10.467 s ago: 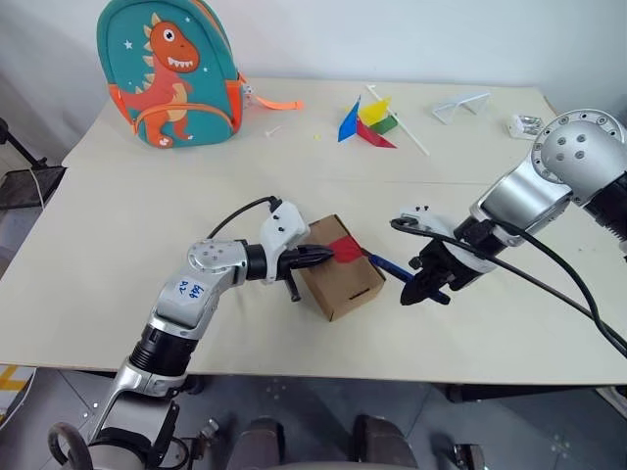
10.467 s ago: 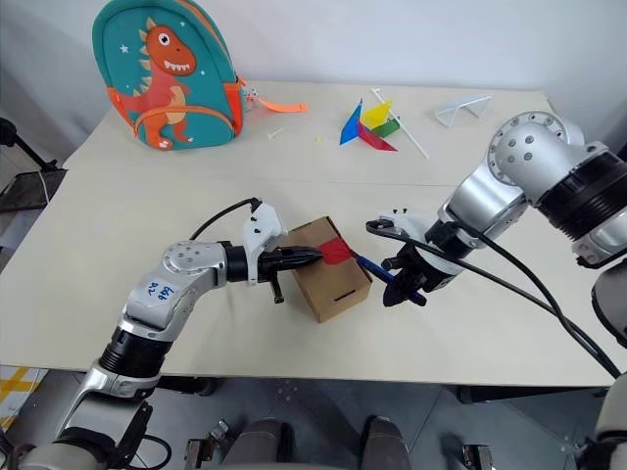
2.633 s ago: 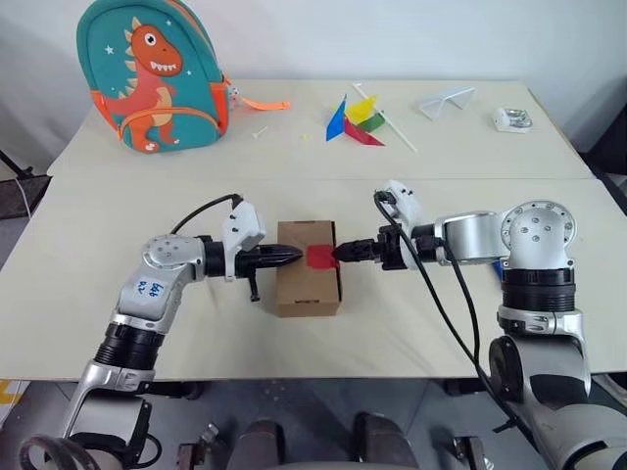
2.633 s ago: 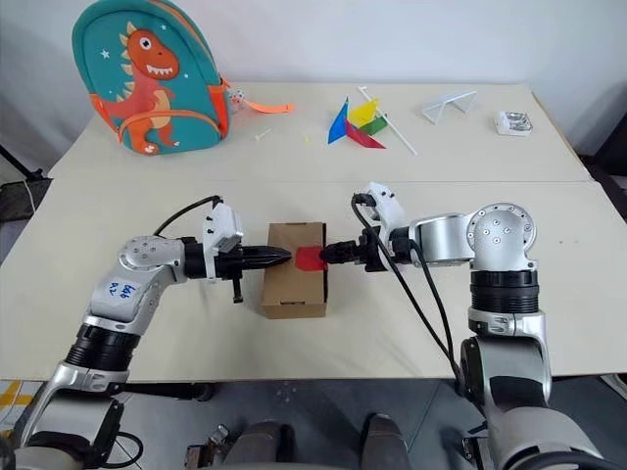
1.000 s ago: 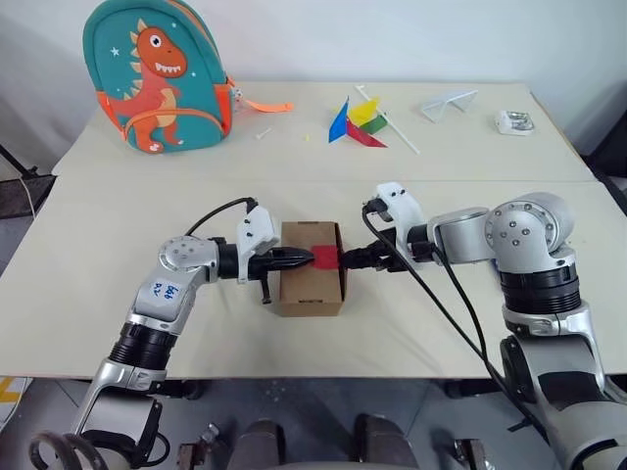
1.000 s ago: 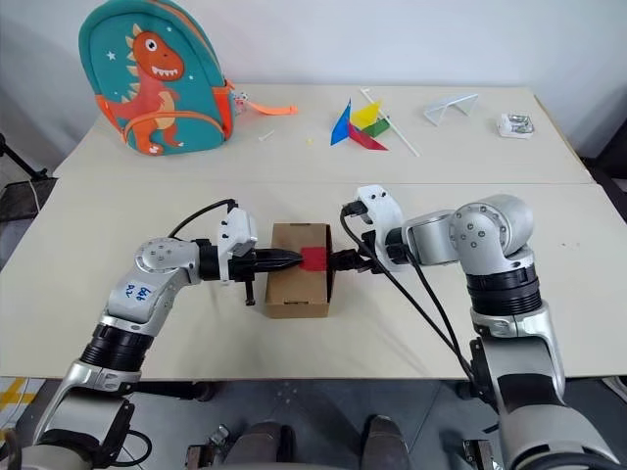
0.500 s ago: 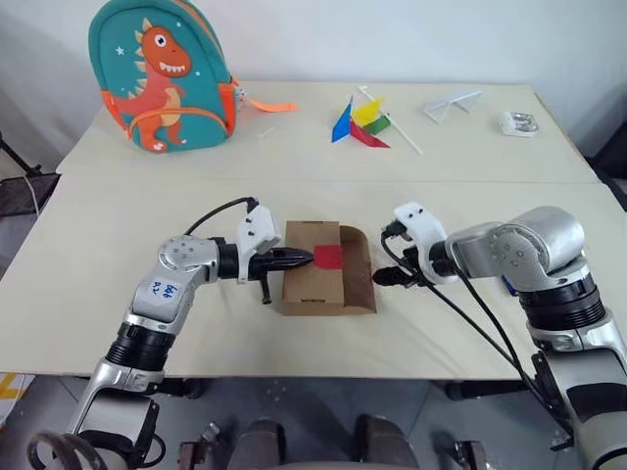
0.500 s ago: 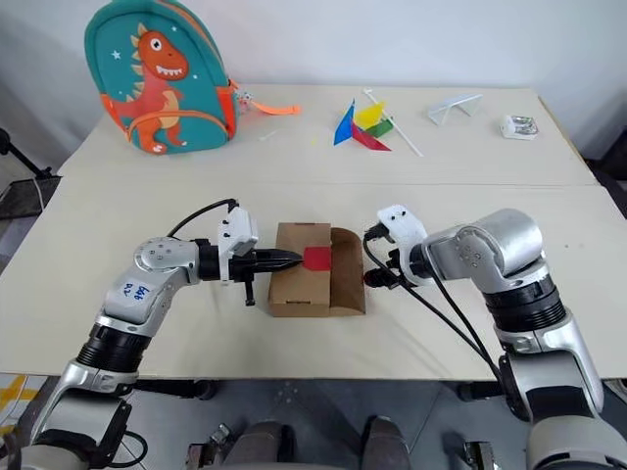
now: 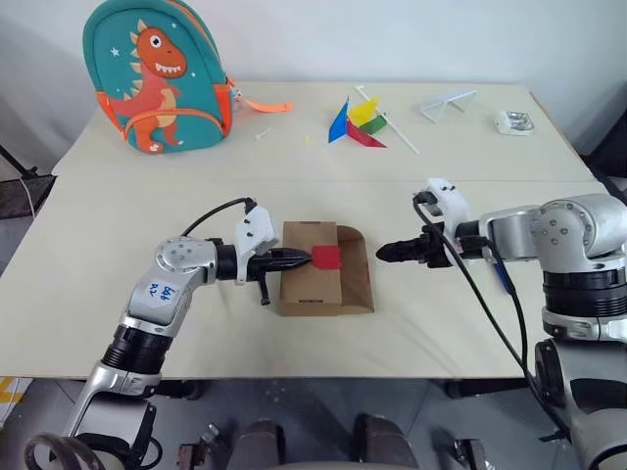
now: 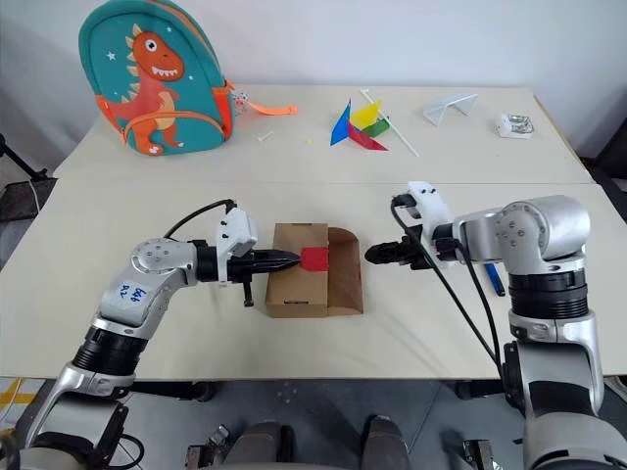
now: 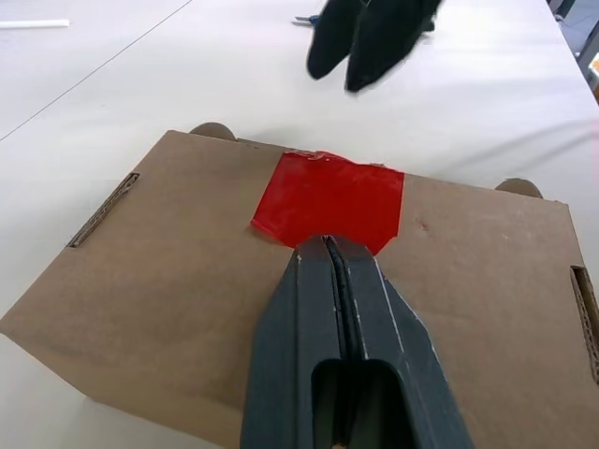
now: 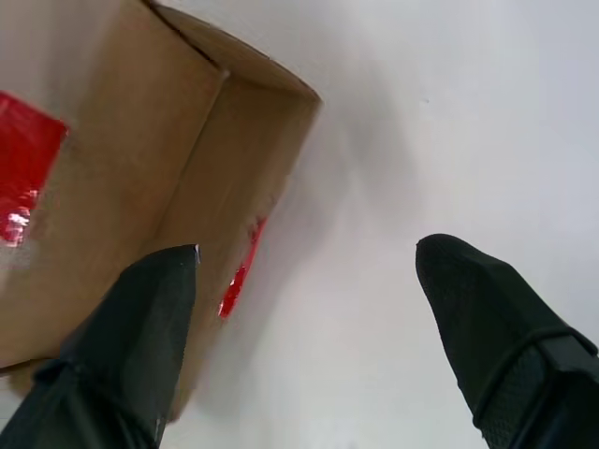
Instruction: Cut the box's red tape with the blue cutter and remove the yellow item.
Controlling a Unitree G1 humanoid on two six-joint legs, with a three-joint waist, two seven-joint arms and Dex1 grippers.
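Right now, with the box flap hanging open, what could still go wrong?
The box is steadied only by the shut left gripper pressing its top at the red tape, so it may slide. The open right gripper hangs clear of the open flap and might push it shut while reaching in.

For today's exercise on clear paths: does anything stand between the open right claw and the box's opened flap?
Nothing visible does. The right claw, open, hangs beside the box with only bare table between it and the opened flap. The left claw, shut, rests on the box top at the red tape.
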